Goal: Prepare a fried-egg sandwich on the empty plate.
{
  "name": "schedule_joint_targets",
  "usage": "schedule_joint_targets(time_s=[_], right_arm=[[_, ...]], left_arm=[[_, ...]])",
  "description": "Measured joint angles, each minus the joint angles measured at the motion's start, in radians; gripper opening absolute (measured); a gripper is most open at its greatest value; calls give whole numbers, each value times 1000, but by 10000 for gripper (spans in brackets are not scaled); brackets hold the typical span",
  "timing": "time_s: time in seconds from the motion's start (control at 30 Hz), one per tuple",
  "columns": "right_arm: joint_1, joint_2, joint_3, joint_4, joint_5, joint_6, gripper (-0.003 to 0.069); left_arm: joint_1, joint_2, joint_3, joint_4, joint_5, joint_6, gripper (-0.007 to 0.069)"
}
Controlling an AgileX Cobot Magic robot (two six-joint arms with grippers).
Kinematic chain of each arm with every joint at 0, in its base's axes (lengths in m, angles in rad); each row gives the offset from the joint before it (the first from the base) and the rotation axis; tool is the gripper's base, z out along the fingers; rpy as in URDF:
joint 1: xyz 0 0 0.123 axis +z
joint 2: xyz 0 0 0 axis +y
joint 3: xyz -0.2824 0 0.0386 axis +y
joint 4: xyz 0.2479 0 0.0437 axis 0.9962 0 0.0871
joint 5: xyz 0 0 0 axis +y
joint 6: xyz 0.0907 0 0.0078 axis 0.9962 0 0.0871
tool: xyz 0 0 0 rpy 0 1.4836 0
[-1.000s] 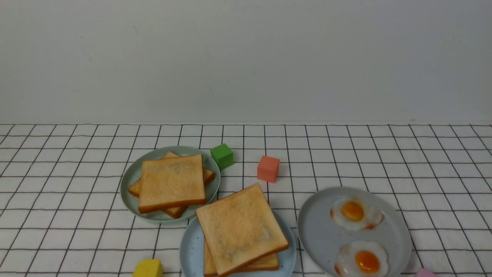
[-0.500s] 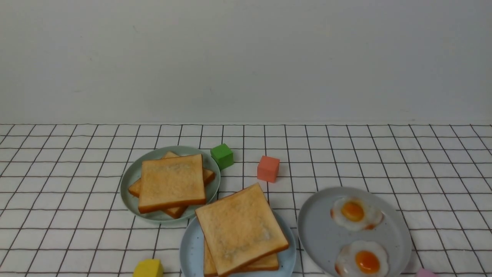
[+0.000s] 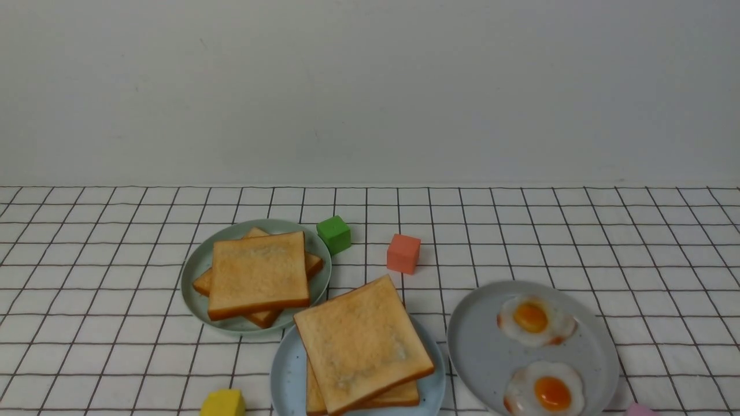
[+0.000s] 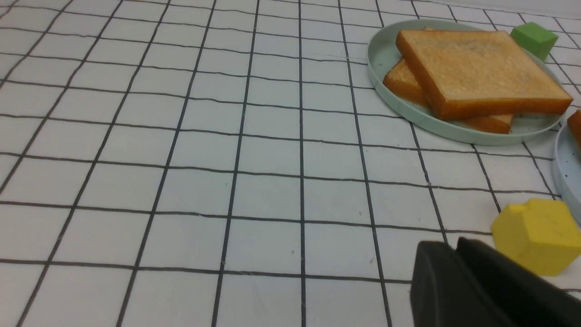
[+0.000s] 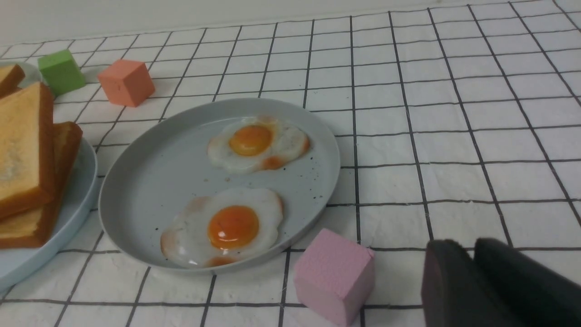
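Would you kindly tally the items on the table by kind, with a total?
Plates: 3
Toast slices: 4
Fried eggs: 2
Blocks: 4
Total: 13

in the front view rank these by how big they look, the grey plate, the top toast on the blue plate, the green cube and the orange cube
1. Grey plate, largest.
2. Top toast on the blue plate.
3. Orange cube and green cube: nearly alike. The orange one looks slightly bigger, but it sits nearer the camera, so I won't rank them.
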Motion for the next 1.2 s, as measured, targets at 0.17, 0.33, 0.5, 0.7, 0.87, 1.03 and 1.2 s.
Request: schedule_joint_targets(time_s=[0.17, 0.33, 0.5, 0.7, 0.87, 1.03, 1.2], right_arm=[[0, 0, 0, 0, 0, 0, 111], [0, 0, 0, 0, 0, 0, 115], [0, 0, 0, 0, 0, 0, 123], [0, 0, 0, 0, 0, 0, 131], [0, 0, 0, 0, 0, 0, 136], [0, 0, 0, 0, 0, -1, 145], [0, 0, 0, 0, 0, -1, 151]], left_arm=[[0, 0, 0, 0, 0, 0, 68], [0, 0, 0, 0, 0, 0, 70], [0, 0, 0, 0, 0, 0, 74], [0, 0, 0, 0, 0, 0, 78], [0, 0, 0, 0, 0, 0, 78], [0, 0, 0, 0, 0, 0, 78], [0, 0, 0, 0, 0, 0, 82]])
